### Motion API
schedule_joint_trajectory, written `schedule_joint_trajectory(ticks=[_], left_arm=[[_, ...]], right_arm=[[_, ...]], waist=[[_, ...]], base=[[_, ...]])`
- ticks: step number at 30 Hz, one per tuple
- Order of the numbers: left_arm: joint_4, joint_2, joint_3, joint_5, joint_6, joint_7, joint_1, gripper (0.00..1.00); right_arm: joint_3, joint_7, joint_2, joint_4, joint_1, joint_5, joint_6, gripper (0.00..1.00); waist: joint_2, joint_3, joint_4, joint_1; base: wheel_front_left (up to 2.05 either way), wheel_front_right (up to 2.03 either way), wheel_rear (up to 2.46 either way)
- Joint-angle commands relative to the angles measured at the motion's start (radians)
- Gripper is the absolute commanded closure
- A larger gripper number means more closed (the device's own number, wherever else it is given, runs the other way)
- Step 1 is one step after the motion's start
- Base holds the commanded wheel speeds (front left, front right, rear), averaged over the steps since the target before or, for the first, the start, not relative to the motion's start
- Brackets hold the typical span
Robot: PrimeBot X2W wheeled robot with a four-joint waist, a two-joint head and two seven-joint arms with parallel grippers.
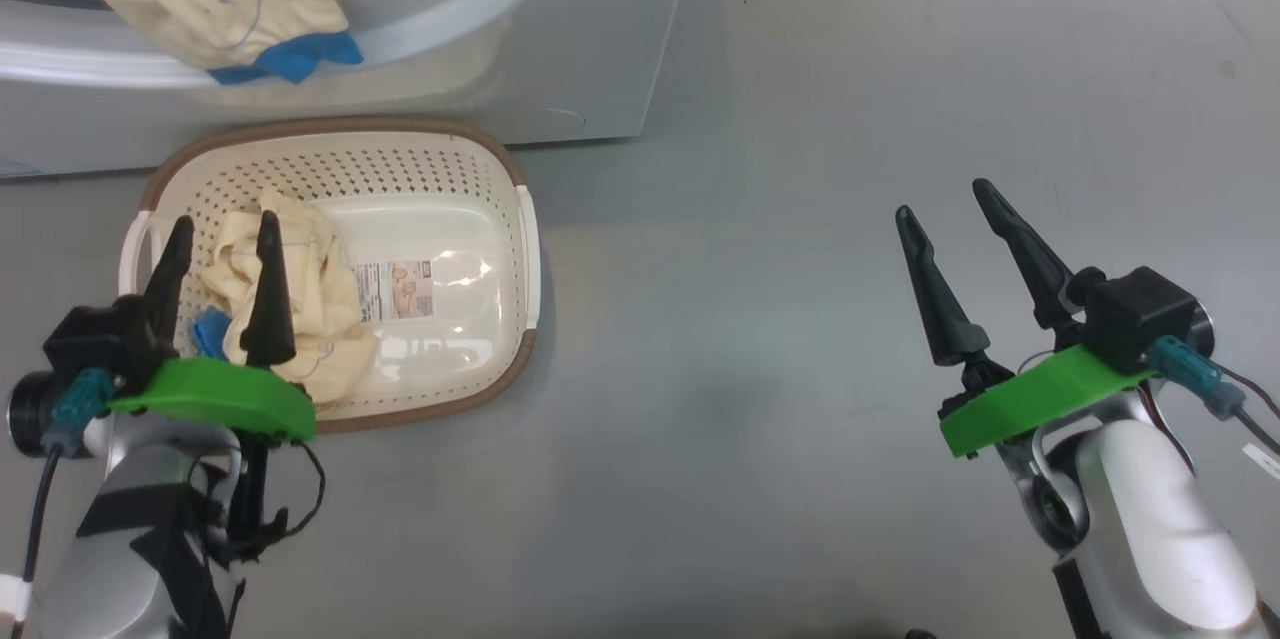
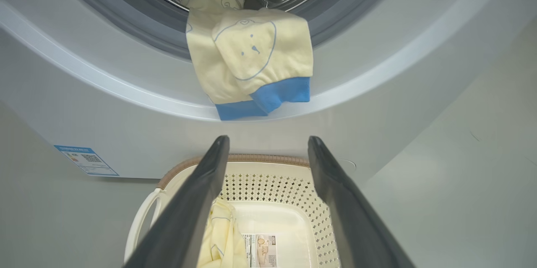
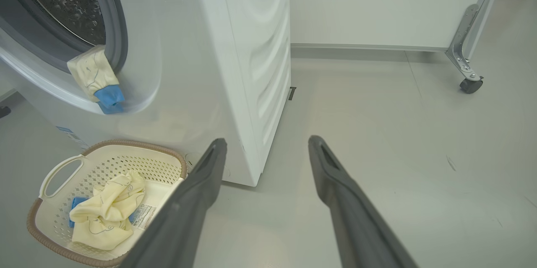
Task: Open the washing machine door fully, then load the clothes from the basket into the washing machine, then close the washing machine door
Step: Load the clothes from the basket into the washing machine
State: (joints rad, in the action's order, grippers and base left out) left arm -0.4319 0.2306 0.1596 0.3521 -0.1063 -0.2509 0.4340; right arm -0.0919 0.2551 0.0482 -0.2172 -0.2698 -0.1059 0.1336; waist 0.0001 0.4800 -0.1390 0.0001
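The white washing machine (image 1: 590,39) (image 3: 235,71) stands at the top left, its round opening uncovered; the washing machine door is out of view. One cream-yellow cloth with blue cuffs (image 1: 215,4) (image 2: 251,58) (image 3: 96,79) hangs out of the drum over the grey gasket. A second crumpled piece of the clothes (image 1: 310,309) (image 3: 109,213) lies in the left part of the cream basket (image 1: 500,219) (image 3: 54,167) on the floor before the machine. My left gripper (image 1: 225,229) (image 2: 268,144) hovers open over the basket's left side. Far to the right, over bare floor, my right gripper (image 1: 945,199) (image 3: 266,142) is open and holds nothing.
Grey floor spreads right of the basket and machine. A white panel on a castor wheel (image 3: 470,85) stands behind at the right. A blue label (image 2: 86,161) sits low on the machine's front.
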Motion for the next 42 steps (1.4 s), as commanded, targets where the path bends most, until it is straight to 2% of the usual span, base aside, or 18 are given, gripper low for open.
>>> schedule_joint_trajectory(ticks=[1, 11, 24, 29, 42], left_arm=[[0.004, 0.027, -0.045, 0.004, -0.008, -0.011, 0.049, 0.00], [-0.181, 0.029, -0.063, 0.094, -0.018, 0.013, 0.211, 0.00], [-0.389, 0.085, -0.047, 0.105, -0.021, 0.054, 0.451, 0.00], [-0.474, 0.100, -0.054, 0.110, -0.005, 0.069, 0.531, 0.00], [-0.632, 0.115, -0.063, 0.134, -0.001, 0.058, 0.660, 0.00]], right_arm=[[-0.018, 0.007, 0.002, 0.029, -0.008, -0.008, -0.003, 0.00], [-0.025, 0.007, 0.002, 0.038, -0.030, -0.020, -0.003, 0.00], [-0.051, 0.007, 0.002, 0.048, -0.055, -0.046, -0.003, 0.00], [-0.058, 0.007, 0.002, 0.044, -0.062, -0.055, -0.003, 0.00], [-0.072, 0.007, 0.002, 0.044, -0.069, -0.076, -0.003, 0.00]], waist=[[-0.0001, 0.018, -0.012, -0.0001], [-0.0001, 0.079, -0.051, -0.0001], [-0.0001, 0.144, -0.105, -0.0001], [-0.0001, 0.161, -0.125, -0.0001], [-0.0001, 0.185, -0.156, -0.0001]], base=[[0.00, 0.00, 0.00], [0.00, 0.00, 0.00], [0.00, 0.00, 0.00], [0.00, 0.00, 0.00], [0.00, 0.00, 0.00]])
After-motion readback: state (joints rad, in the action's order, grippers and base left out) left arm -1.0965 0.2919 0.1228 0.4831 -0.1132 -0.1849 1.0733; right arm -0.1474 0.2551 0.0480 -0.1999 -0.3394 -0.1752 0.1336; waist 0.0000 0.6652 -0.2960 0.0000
